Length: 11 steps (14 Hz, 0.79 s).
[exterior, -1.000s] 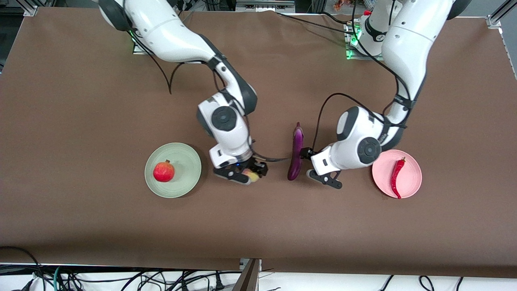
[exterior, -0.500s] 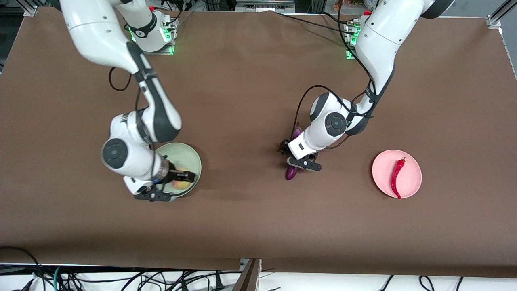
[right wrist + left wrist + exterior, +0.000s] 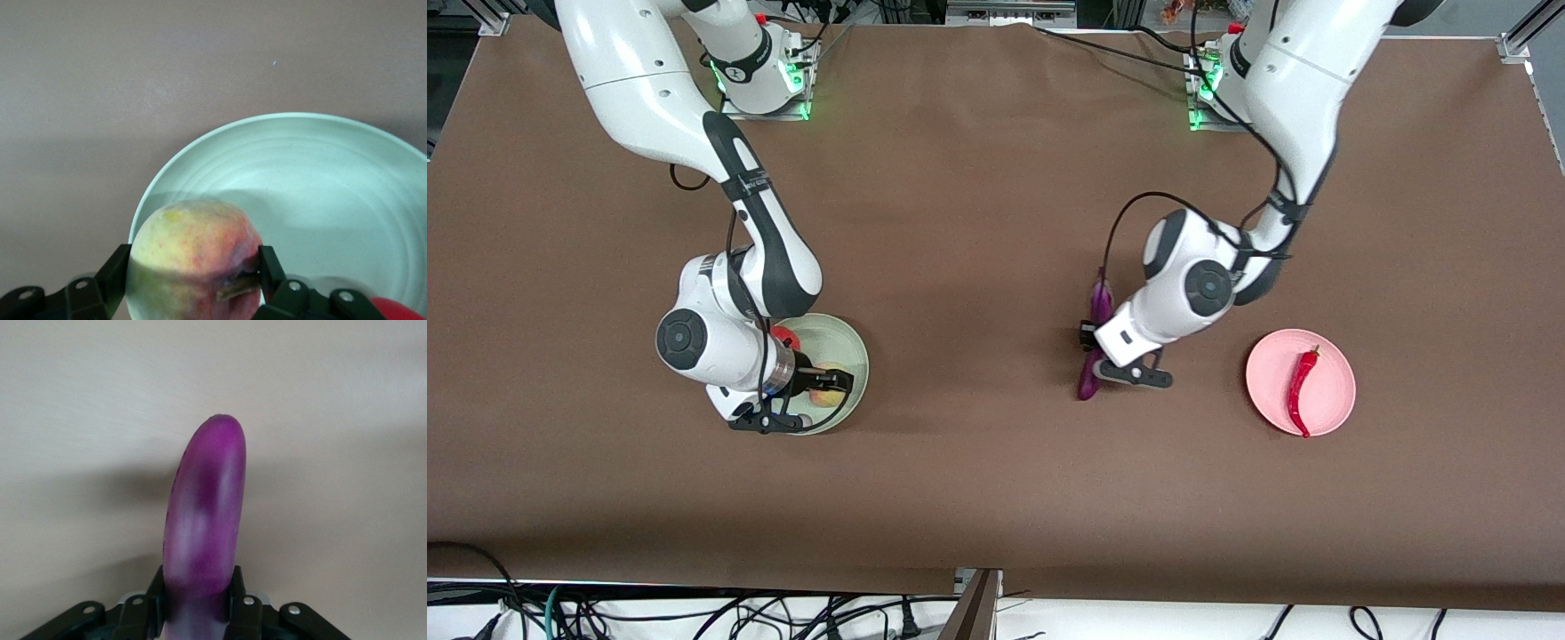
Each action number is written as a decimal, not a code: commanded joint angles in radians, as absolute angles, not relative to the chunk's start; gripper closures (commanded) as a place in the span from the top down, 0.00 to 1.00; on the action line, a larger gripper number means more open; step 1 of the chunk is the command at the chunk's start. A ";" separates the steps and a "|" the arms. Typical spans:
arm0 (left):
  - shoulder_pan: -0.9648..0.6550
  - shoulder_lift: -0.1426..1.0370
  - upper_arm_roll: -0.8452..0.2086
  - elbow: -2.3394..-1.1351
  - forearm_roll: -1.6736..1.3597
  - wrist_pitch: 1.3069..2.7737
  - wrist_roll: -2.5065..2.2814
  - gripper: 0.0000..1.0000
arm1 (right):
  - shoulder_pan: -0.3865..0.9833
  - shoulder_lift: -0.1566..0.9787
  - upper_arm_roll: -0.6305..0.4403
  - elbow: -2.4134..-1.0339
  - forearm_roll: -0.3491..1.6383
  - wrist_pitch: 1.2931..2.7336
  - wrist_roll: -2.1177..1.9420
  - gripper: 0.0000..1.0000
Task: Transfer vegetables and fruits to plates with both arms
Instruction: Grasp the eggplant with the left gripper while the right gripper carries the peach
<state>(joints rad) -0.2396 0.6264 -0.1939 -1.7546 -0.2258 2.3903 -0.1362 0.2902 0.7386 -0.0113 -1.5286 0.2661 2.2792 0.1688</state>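
My right gripper (image 3: 818, 397) is shut on the yellow-pink peach (image 3: 829, 396) and holds it low over the pale green plate (image 3: 847, 342), at the rim nearer the front camera. The red pomegranate (image 3: 785, 336) lies on that plate, mostly hidden by the wrist. In the right wrist view the peach (image 3: 193, 257) sits between the jaws of the gripper (image 3: 193, 270) over the plate (image 3: 320, 180). My left gripper (image 3: 1104, 356) is shut on the purple eggplant (image 3: 1100, 298) at its middle; the left wrist view shows the eggplant (image 3: 207, 507) clamped in the gripper (image 3: 198, 600). The red chili (image 3: 1301, 382) lies on the pink plate (image 3: 1329, 396).
The brown table (image 3: 978, 222) carries nothing else. The pink plate lies toward the left arm's end, the green plate toward the right arm's end. Cables hang along the table's edge nearest the front camera.
My right gripper carried the peach from the table's middle to over the green plate. My left gripper closed on the eggplant and has shifted it toward the pink plate.
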 commanded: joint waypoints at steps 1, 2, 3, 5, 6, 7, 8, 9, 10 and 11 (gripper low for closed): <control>-0.169 0.539 -0.184 -1.759 -0.180 2.228 -0.127 0.00 | 0.285 0.701 -0.006 -1.578 0.287 2.281 0.176 0.80; -0.140 0.522 -0.181 -1.752 -0.102 2.183 -0.123 0.00 | 0.284 0.700 -0.008 -1.578 0.287 2.280 0.176 1.00; -0.111 0.502 -0.184 -1.750 -0.016 2.130 -0.079 0.00 | 0.284 0.692 -0.008 -1.577 0.287 2.270 0.172 1.00; -0.078 0.483 -0.172 -1.750 0.073 2.041 0.020 0.00 | 0.284 0.654 -0.008 -1.568 0.287 2.221 0.190 1.00; -0.048 0.486 -0.157 -1.750 0.133 2.037 0.047 0.00 | 0.284 0.629 -0.009 -1.563 0.285 2.189 0.207 1.00; -0.016 0.497 -0.156 -1.750 0.202 2.046 0.072 0.00 | 0.284 0.612 -0.009 -1.551 0.285 2.145 0.219 1.00; 0.023 0.505 -0.160 -1.749 0.269 2.057 0.104 0.00 | 0.284 0.594 -0.011 -1.534 0.285 2.097 0.222 1.00; 0.050 0.511 -0.160 -1.749 0.287 2.075 0.136 0.00 | 0.282 0.583 -0.012 -1.529 0.284 2.067 0.224 1.00; 0.067 0.524 -0.160 -1.749 0.282 2.080 0.179 0.00 | 0.284 0.568 -0.014 -1.531 0.282 2.060 0.229 1.00; 0.084 0.540 -0.161 -1.750 0.279 2.089 0.198 0.00 | 0.284 0.565 -0.015 -1.529 0.279 2.054 0.241 1.00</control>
<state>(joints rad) 0.0544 0.5158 -0.1483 -1.7492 0.2566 2.0675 0.1404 0.2879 0.5873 -0.0144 -1.5213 0.2667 2.0814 0.2226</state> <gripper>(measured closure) 0.648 0.000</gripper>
